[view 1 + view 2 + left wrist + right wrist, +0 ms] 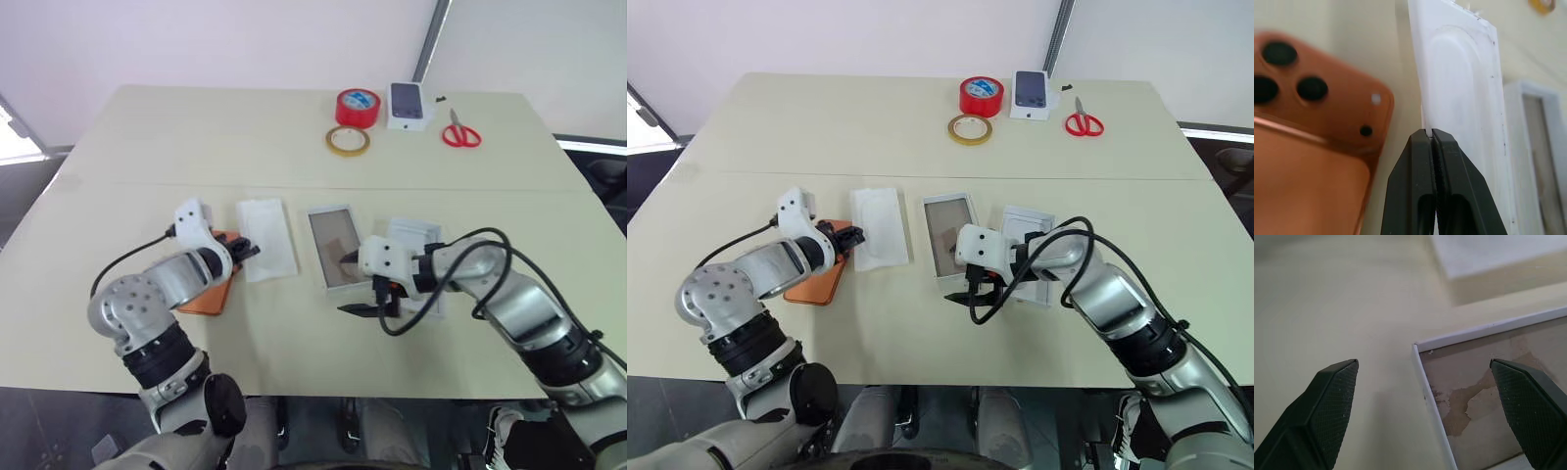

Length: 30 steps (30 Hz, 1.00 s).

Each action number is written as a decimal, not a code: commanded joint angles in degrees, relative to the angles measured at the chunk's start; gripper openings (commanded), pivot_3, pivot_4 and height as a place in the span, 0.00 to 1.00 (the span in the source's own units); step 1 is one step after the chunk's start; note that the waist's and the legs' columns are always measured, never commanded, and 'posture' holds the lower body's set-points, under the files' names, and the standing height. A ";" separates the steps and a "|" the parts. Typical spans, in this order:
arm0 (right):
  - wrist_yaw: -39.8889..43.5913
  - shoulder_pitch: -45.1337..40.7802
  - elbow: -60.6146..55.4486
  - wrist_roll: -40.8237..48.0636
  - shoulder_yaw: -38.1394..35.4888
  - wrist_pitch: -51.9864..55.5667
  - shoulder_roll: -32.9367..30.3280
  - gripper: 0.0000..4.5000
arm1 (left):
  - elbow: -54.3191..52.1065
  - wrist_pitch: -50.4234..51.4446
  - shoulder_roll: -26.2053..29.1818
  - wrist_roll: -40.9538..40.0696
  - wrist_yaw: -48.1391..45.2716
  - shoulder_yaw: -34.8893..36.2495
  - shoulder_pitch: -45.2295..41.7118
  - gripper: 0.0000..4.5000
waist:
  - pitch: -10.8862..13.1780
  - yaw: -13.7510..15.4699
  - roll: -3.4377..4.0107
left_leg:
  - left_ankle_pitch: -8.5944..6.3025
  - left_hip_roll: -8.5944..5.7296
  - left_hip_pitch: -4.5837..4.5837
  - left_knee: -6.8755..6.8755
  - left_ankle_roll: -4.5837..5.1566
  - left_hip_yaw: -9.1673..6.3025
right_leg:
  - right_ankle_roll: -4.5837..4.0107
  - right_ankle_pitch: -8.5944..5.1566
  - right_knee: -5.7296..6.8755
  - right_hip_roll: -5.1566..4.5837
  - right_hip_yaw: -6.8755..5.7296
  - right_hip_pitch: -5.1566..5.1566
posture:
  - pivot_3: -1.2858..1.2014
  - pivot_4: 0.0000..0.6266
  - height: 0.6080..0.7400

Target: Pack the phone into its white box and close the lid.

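Orange rounded smartphone point(1312, 122) lies back-up on cream surface point(294, 137), left of flat white insert w/ oval emboss point(266, 238). Left gripper point(1431, 134) is clenched on that insert's left edge, beside phone. Shallow white box w/ brownish floor point(333, 247) sits right of insert; right gripper point(1425, 377), fingers spread wide, straddles its near corner. Plain white lid point(416, 235) further right.

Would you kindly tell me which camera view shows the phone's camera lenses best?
The left wrist view: the orange phone lies close, its dark lens cluster plain beside the shut left gripper. Both eye views show a good part of it under the left arm, lenses hidden. The right wrist view looks at the white box instead.
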 commanded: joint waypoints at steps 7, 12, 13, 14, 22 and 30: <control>1.60 -2.21 2.02 -4.90 3.47 -1.18 1.37 0.01 | -2.32 0.50 2.35 -0.34 -3.32 2.92 -3.39 0.00 | 0.01 -0.08 -0.03 | 0.00 -0.01 0.00 0.03 0.00 0.01 | 0.02 0.01 0.02 0.01 0.00 0.00 | 0.52 0.24 1.00; 1.23 -2.82 -1.25 -5.10 4.03 1.83 3.73 0.00 | -2.91 0.50 1.95 -0.99 -3.98 3.51 -3.99 0.00 | 0.00 -0.09 -0.03 | 0.00 0.00 0.00 0.03 -0.01 0.02 | 0.02 0.01 0.02 0.01 0.00 0.00 | 0.52 0.24 1.00; 1.12 -2.95 -1.61 -5.24 4.15 2.34 4.16 0.00 | -2.92 0.50 1.91 -1.05 -4.10 3.55 -4.11 0.00 | 0.00 -0.08 -0.03 | -0.01 0.01 0.00 0.03 -0.01 0.01 | 0.02 0.01 0.02 0.02 -0.01 0.00 | 0.52 0.24 1.00; 0.87 -3.19 -2.07 -5.44 4.67 2.66 5.20 0.00 | -2.92 0.50 1.69 -1.41 -4.20 3.65 -4.37 0.00 | 0.00 -0.09 -0.03 | -0.01 0.01 0.00 0.03 -0.01 0.01 | 0.02 0.01 0.03 0.02 -0.01 0.00 | 0.52 0.24 1.00; -5.82 -5.80 1.04 -9.68 7.39 6.65 14.36 0.00 | -1.83 0.50 2.14 -2.54 -4.39 1.40 -4.39 0.00 | 0.00 -0.18 -0.04 | 0.00 0.02 0.00 0.03 -0.02 0.02 | 0.01 0.01 0.09 0.01 -0.01 -0.03 | 0.52 0.24 1.00; -3.35 -6.02 -5.00 -3.98 0.20 10.27 11.93 0.66 | -1.54 0.50 2.00 -3.78 -4.19 -0.28 -3.64 0.00 | -0.01 -0.06 -0.05 | -0.01 0.01 -0.02 0.06 -0.01 0.02 | 0.01 0.01 0.09 -0.08 -0.01 -0.01 | 0.52 0.24 1.00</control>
